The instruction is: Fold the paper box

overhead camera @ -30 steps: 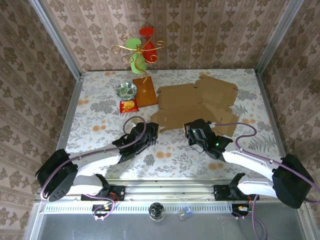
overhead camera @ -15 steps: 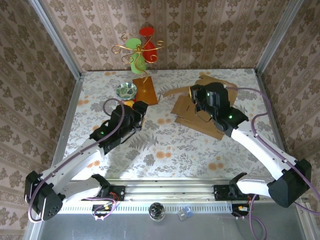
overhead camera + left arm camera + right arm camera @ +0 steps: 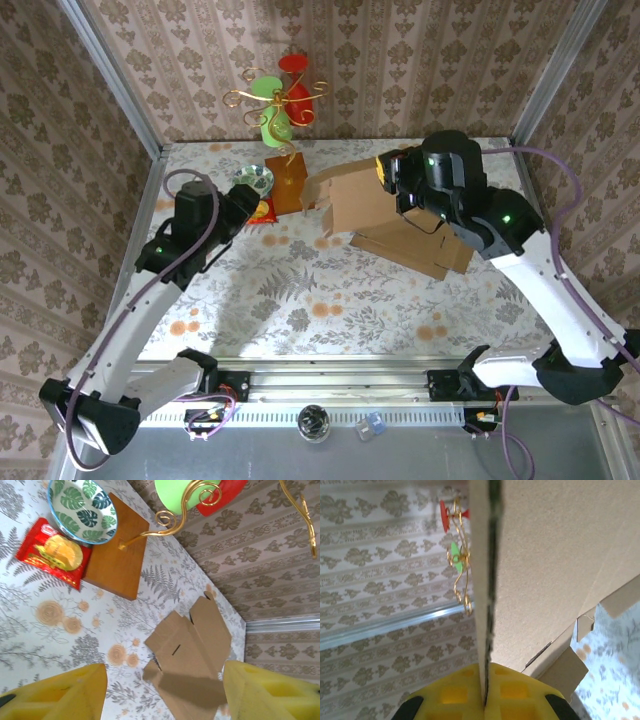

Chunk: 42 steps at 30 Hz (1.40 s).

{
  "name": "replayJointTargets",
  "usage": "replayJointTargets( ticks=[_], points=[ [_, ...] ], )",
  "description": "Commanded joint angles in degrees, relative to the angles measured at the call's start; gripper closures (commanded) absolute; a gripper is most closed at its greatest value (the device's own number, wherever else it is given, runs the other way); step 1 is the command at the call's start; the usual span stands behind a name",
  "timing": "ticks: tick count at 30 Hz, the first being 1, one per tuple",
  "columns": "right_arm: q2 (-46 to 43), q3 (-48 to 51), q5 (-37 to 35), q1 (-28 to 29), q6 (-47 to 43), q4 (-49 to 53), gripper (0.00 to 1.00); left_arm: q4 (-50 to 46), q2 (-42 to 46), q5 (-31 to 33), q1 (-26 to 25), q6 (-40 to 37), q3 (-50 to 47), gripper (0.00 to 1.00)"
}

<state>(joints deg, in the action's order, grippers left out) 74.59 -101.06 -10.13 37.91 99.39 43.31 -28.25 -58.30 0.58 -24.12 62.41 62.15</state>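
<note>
The paper box [image 3: 385, 222] is a flat brown cardboard blank, folded over and partly raised off the table at the back right. My right gripper [image 3: 388, 183] is shut on its upper edge. In the right wrist view the sheet's edge [image 3: 487, 580] runs straight down into the closed yellow pads of the gripper [image 3: 485, 700]. My left gripper [image 3: 250, 207] hangs open to the left of the box, apart from it. Its wrist view shows the blank [image 3: 192, 650] on the table beyond the spread yellow fingers [image 3: 65, 695] of the gripper [image 3: 164, 680].
A leaf-patterned bowl [image 3: 254, 181], a red snack packet [image 3: 258, 210] and a wooden base [image 3: 290, 186] bearing a gold wire stand with red and green discs [image 3: 281, 95] sit at the back left, close to my left gripper. Patterned walls enclose the table on three sides.
My right arm has lifted one edge of the cardboard off the table. My left gripper has let go, opened, and drawn back to the left toward the bowl.
</note>
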Motion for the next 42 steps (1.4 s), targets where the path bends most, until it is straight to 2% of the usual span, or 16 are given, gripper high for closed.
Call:
replayJointTargets(
  ticks=[1, 5, 8, 12, 16, 19, 22, 30, 42],
  points=[
    [4.63, -4.12, -2.17, 0.12, 4.67, 11.50, 1.00, -3.91, -1.18, -5.01, 2.91, -6.50, 2.56, 0.37],
    [9.35, 2.31, 2.12, -3.10, 7.02, 0.13, 1.00, -3.66, -2.83, -9.64, 5.96, -10.02, 2.71, 0.39],
    [13.04, 4.66, 4.65, -4.82, 6.71, -3.09, 1.00, -4.05, -4.59, -13.35, 7.02, -14.20, 3.15, 0.42],
    [14.66, 10.63, 5.03, -5.22, 6.36, -11.14, 1.00, -4.77, -6.92, -16.76, 6.95, -18.61, 3.13, 0.44],
    [15.29, 18.11, 5.88, -5.39, 7.08, -22.23, 1.00, -4.49, -7.44, -17.26, 6.64, -19.65, 1.50, 0.44],
    [15.60, 21.60, 7.05, -5.50, 7.43, -26.07, 1.00, -2.60, -7.65, -17.72, 6.39, -18.24, 0.70, 0.44],
    [15.48, 23.82, 7.15, -5.39, 7.03, -27.50, 1.00, 0.26, -8.52, -18.29, 5.05, -13.51, 0.85, 0.46],
    [15.15, 27.83, 7.58, -5.22, 7.75, -30.94, 1.00, 2.96, -14.25, -13.57, -4.69, 0.47, 6.90, 0.44],
    [14.31, 29.50, 8.28, -4.97, 8.19, -32.59, 1.00, 7.02, -25.26, -14.19, -8.11, 3.65, 12.31, 0.46]
  ],
)
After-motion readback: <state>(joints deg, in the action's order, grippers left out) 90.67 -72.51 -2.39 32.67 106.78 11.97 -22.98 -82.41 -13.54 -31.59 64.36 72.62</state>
